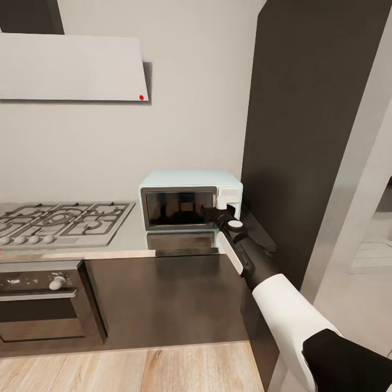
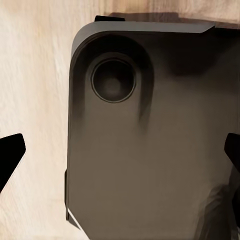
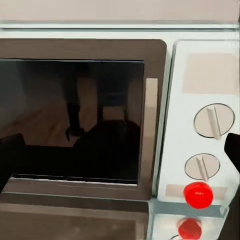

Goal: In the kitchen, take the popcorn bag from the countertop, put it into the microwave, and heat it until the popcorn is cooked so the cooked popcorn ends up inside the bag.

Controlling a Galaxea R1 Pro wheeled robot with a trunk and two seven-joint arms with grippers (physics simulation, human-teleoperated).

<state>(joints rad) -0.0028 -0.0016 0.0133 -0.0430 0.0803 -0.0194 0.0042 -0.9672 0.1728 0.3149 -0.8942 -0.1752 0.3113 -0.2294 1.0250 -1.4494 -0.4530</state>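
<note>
At the far left of the head view, a gas hob (image 1: 60,220) is set into the desk (image 1: 130,242), with a dark built-in oven (image 1: 41,299) below it and a pale hood (image 1: 73,68) above. Further right, the microwave (image 1: 188,198) stands on the desk against the wall, just beside a tall dark cabinet (image 1: 305,136). Its dark glass door (image 3: 75,115) is closed, with the handle strip (image 3: 149,130) running upright along the door's right edge. The control panel on the microwave's right side carries two round knobs (image 3: 214,121) and, below them, a red light (image 3: 198,194).

The right gripper (image 1: 219,212) is held up close to the microwave's front, at the seam between door and panel. In the right wrist view its dark fingers (image 3: 11,155) are seen spread wide, with nothing held between them; the door handle lies between them, slightly right of the midline.

The left gripper (image 2: 120,155) is pointed down at the wooden floor (image 2: 35,75) over a dark part of the robot's base (image 2: 145,130); its fingertips (image 2: 10,155) are likewise spread and empty.

The popcorn bag cannot be made out, either on the desk or through the dark glass, so its place cannot be told. The right arm is judged much the nearer to the microwave, and whichever move comes next, at the handle or a knob, is a matter of a small sideways shift.
</note>
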